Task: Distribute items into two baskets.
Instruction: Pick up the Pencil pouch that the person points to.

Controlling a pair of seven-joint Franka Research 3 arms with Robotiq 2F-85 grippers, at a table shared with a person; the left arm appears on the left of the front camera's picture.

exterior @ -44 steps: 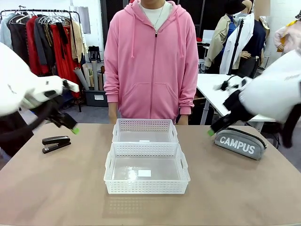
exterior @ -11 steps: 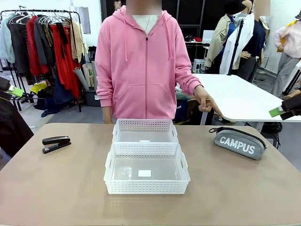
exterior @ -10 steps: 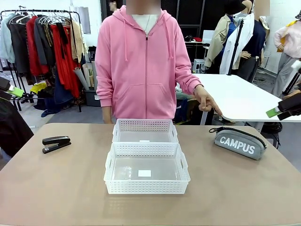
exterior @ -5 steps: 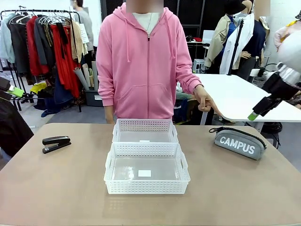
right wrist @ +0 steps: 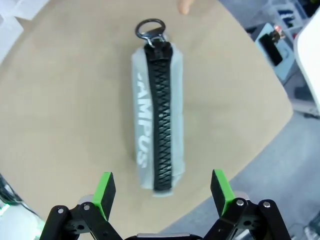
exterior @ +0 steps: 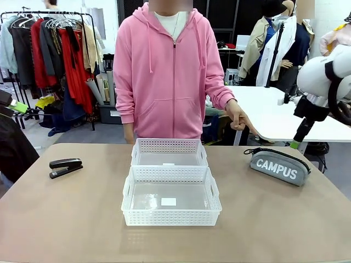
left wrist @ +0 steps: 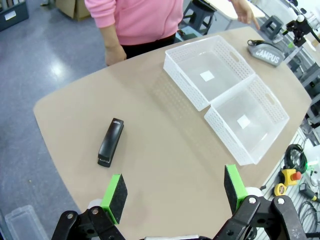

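pouch: grey fabric zip pouch with white CAMPUS print (right wrist: 157, 132), flat on desk (exterior: 82, 219), far right, well apart from the two white mesh plastic baskets (exterior: 171, 218) mid-desk | vs jaws: right below right arm's jaws, long axis crosswise to their closing line | jaws: spread wide, pinching nothing | black desk stapler (exterior: 66, 166): far left, nearer left arm's jaws, also spread | guess: straight drop next

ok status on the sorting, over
Left hand open, up off the table. Right hand open above the CAMPUS pouch. Stapler and pouch outside the baskets. Person's finger points by pouch.
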